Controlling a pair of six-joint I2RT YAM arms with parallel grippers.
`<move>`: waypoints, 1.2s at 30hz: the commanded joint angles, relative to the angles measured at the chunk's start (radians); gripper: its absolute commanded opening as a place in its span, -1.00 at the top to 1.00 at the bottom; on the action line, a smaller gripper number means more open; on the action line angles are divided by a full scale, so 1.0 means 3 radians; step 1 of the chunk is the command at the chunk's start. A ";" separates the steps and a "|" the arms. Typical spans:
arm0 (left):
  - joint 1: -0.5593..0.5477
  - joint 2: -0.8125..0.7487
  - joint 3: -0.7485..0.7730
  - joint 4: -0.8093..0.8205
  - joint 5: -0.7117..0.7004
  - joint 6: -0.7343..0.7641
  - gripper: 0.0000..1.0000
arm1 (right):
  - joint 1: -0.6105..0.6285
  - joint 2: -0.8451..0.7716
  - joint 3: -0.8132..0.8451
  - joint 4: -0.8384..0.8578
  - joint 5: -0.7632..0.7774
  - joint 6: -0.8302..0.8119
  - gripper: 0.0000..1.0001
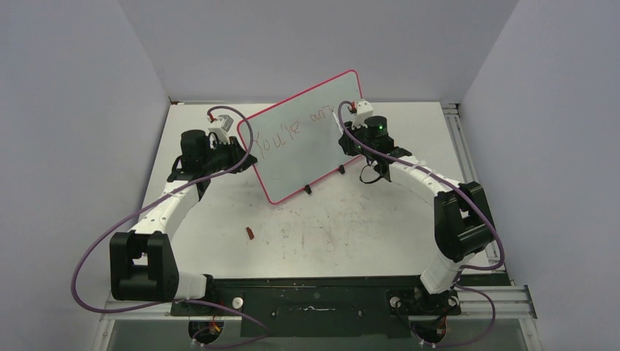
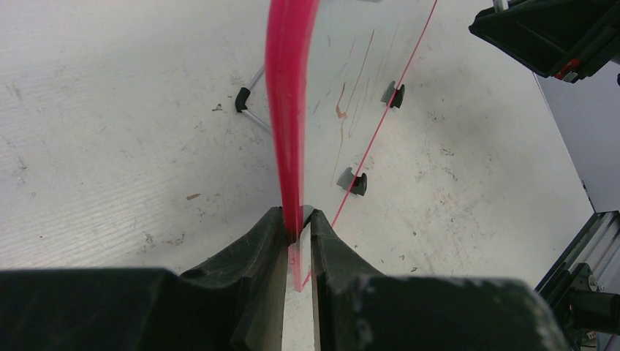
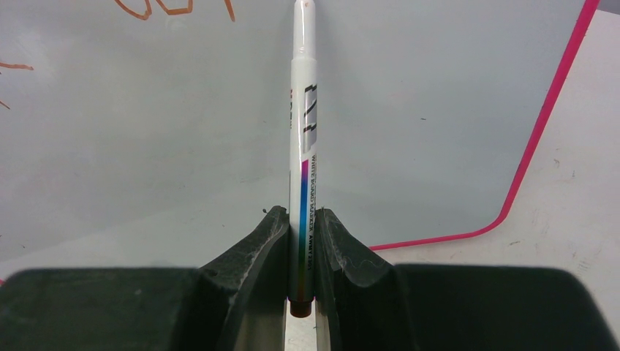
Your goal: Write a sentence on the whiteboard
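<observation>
The whiteboard stands tilted at the table's middle back, pink-red rim, two black clip feet. The sentence reads about "You're am" in reddish-brown letters; part of it shows in the right wrist view. My left gripper is shut on the whiteboard's left rim, seen edge-on. My right gripper is shut on a white marker, whose tip is at the board surface just right of the last letters. The marker also shows in the top view.
A small reddish-brown cap lies on the white table in front of the board. Grey walls enclose the back and sides. A metal rail runs along the right edge.
</observation>
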 commanded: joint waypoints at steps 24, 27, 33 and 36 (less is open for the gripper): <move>-0.0006 -0.0070 0.0121 -0.0072 -0.0074 0.0048 1.00 | -0.0001 0.0149 0.0340 -0.0033 0.0072 -0.0023 0.89; -0.0006 -0.0072 0.0118 -0.0072 -0.0070 0.0049 1.00 | -0.0001 0.0155 0.0362 -0.0045 0.0071 -0.0029 0.89; -0.0006 -0.0068 0.0117 -0.0074 -0.0069 0.0048 1.00 | -0.0001 0.0165 0.0373 -0.0051 0.0066 -0.0036 0.89; -0.0006 -0.0071 0.0117 -0.0071 -0.0069 0.0048 1.00 | -0.0001 0.0171 0.0356 -0.0056 0.0066 -0.0037 0.89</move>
